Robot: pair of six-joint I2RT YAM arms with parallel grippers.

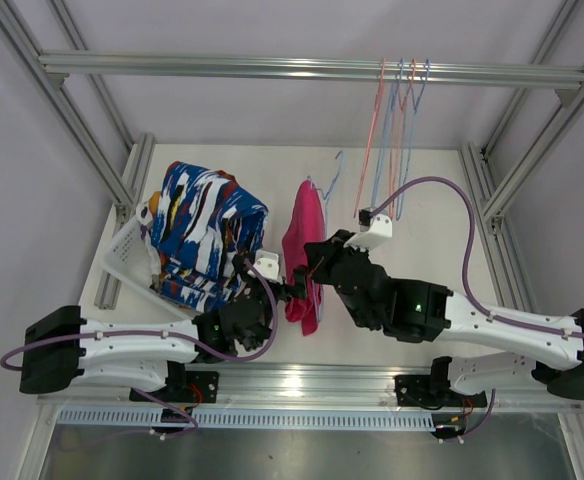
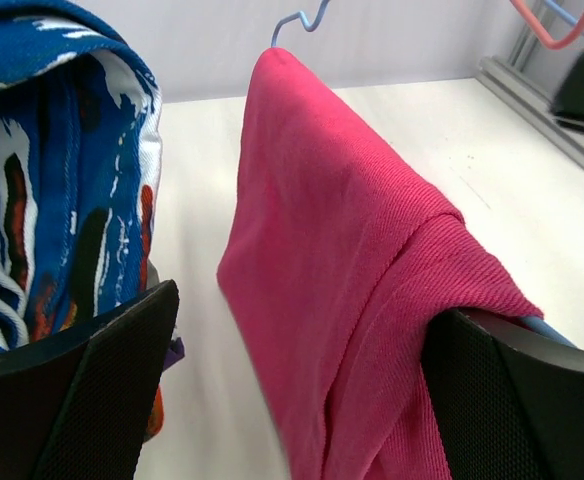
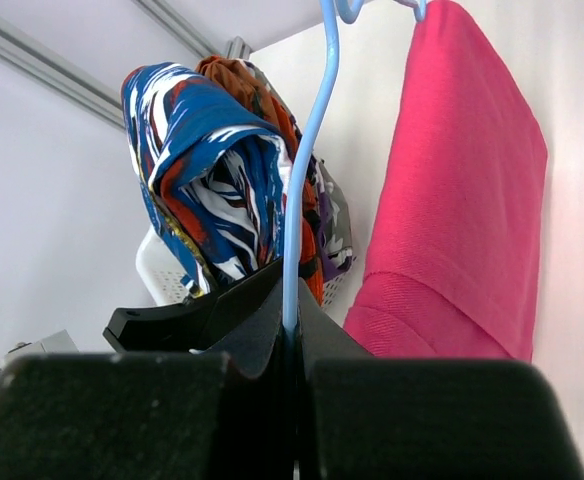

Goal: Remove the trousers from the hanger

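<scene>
Pink trousers (image 1: 303, 248) (image 2: 342, 270) (image 3: 464, 190) hang folded over a light blue wire hanger (image 1: 334, 170) (image 3: 309, 170). My right gripper (image 1: 315, 264) (image 3: 292, 335) is shut on the hanger's wire and holds it up above the table. My left gripper (image 1: 290, 291) (image 2: 302, 395) is open. Its black fingers (image 2: 97, 400) stand on either side of the lower part of the pink trousers, and the right one touches the cloth. The hanger's hook (image 2: 298, 22) shows above the cloth in the left wrist view.
A white basket (image 1: 122, 256) (image 3: 160, 272) at the left holds other trousers, with a blue-white-red patterned pair (image 1: 207, 228) (image 3: 197, 150) on top and orange cloth (image 3: 257, 95) behind. Several bare hangers (image 1: 397, 110) hang from the metal rail (image 1: 272, 68) at the back right.
</scene>
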